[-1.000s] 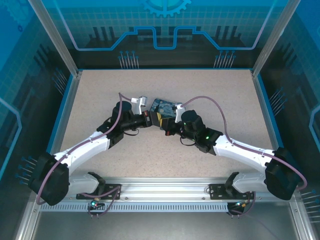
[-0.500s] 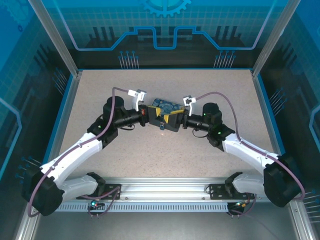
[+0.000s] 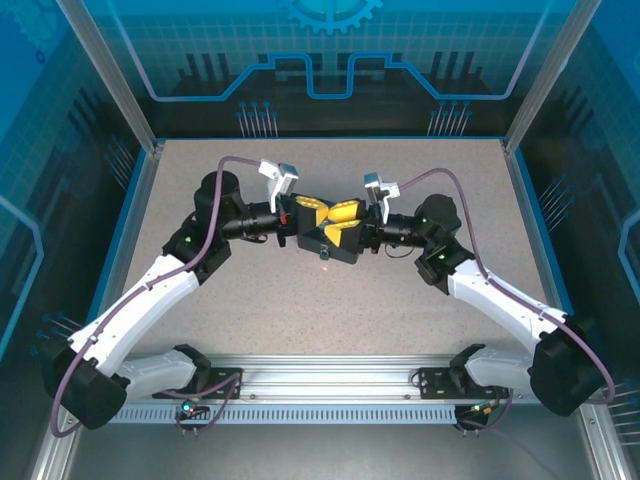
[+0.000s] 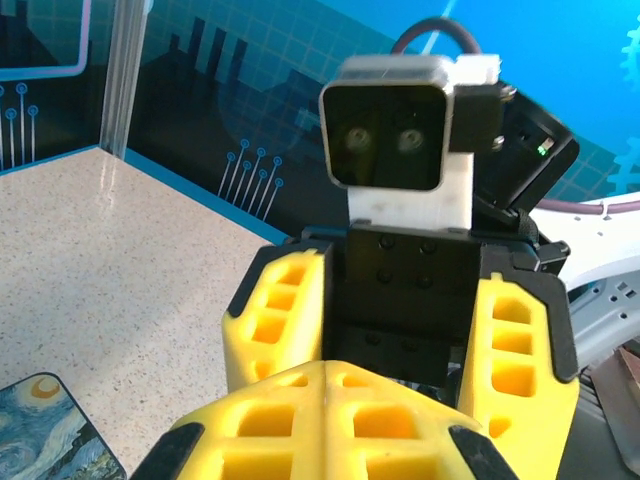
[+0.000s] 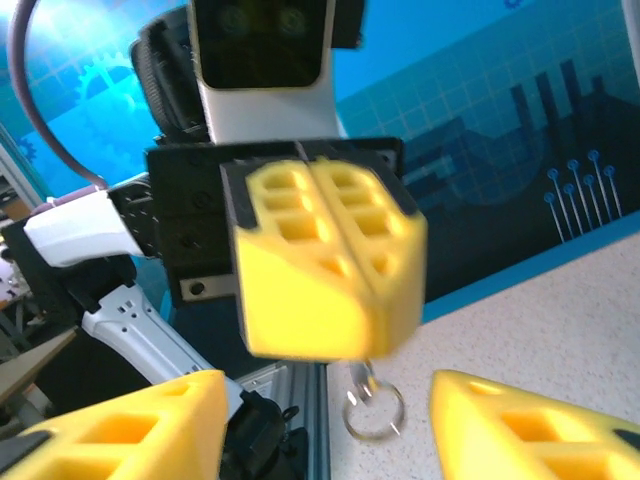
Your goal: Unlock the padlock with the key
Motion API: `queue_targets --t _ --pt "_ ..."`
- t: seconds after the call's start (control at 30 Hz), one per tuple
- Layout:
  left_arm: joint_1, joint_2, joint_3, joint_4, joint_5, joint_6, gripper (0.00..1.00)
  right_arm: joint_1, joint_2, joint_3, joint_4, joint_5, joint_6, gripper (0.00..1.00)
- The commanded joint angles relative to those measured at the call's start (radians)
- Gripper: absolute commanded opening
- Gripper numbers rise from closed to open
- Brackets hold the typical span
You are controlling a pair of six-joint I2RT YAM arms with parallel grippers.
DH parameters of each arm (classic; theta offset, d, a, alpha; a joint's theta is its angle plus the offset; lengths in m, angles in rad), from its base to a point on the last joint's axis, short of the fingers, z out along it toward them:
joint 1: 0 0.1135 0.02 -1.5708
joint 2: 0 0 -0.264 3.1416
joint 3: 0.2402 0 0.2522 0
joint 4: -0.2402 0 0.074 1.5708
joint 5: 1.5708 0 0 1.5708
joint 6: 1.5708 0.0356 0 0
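Note:
My left gripper (image 3: 312, 216) is shut on the key (image 5: 362, 378), a small metal piece that sticks out below its yellow fingers (image 5: 320, 260). A thin key ring (image 5: 374, 410) hangs from it. My right gripper (image 3: 343, 218) faces it tip to tip and stands open, its fingers (image 5: 120, 430) either side of the left gripper's tips. In the left wrist view my own shut fingers (image 4: 325, 400) sit low, with the right gripper (image 4: 400, 330) spread wide behind them. The padlock shows at the front edge of the box.
The dark-blue Starry-Night box (image 3: 340, 250) lies on the speckled table (image 3: 420, 170) right under both grippers; its corner (image 4: 50, 440) shows at the lower left. Blue walls and metal posts ring the table, and a rail (image 3: 330, 375) runs along the near edge.
Both arms swung outward at the elbows and their grippers rose off the box. They now meet tip to tip above it, covering most of it.

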Motion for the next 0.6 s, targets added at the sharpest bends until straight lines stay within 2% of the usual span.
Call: queue_targets --t 0.0,0.17,0.57 --pt "-0.007 0.003 0.029 -0.015 0.039 0.037 0.0 0.016 0.017 0.045 0.006 -0.015 -0.031 0.49" --pt "-0.006 0.002 0.026 -0.016 0.036 0.037 0.0 0.018 0.023 0.058 -0.03 -0.01 -0.048 0.38" --pt "-0.006 0.001 0.008 0.01 0.011 0.023 0.0 0.019 0.018 0.036 -0.072 -0.007 -0.065 0.31"
